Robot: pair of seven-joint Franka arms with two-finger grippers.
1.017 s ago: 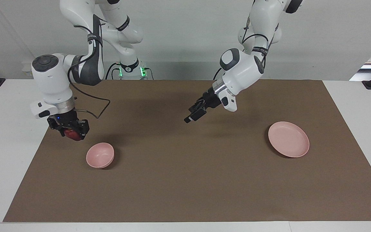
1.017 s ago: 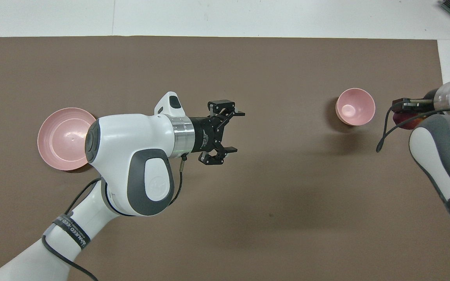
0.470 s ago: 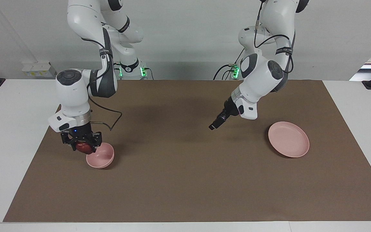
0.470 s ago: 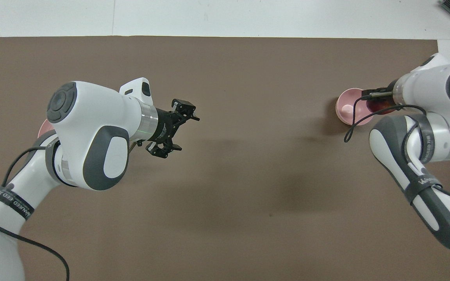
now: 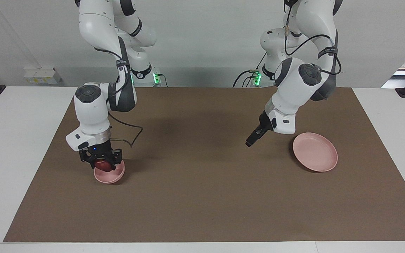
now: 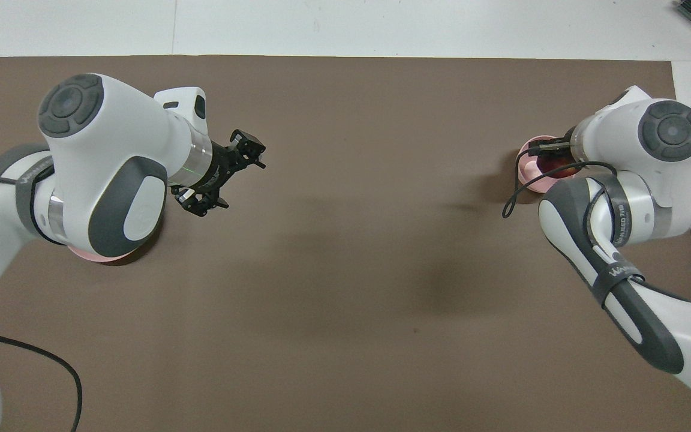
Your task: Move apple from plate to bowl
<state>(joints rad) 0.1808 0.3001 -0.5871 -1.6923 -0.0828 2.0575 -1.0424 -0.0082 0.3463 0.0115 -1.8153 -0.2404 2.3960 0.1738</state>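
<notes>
Apple (image 5: 103, 165) sits clamped in my right gripper (image 5: 101, 162), hanging directly over the bowl (image 5: 110, 175) and already low at the level of its rim. That is the relation everything turns on: fruit straight above the hollow, nothing between them, so the coming move, as I judge it, is a short drop and a release, not any travel sideways. Whether the apple's underside already touches the inside of the bowl I cannot tell; my own fingers and wrist cover that spot in the overhead view, and from the facing view the near rim hides it.

The bowl stands on the brown mat (image 5: 202, 196) toward the right arm's end of the table, away from the mat's edges but closer to its short edge at that end than to the middle. My right arm is plainly the one for this; it stands over the bowl, wrist pointing straight down.

My left gripper (image 5: 251, 141) is spread wide and carries nothing. It hangs over bare mat just beside the plate (image 5: 315, 151), on the side toward the table's middle, and is moving toward the plate. The plate lies empty toward the left arm's end of the mat, well apart from the bowl.

The risk I see is opening off-centre and letting the apple roll out.
</notes>
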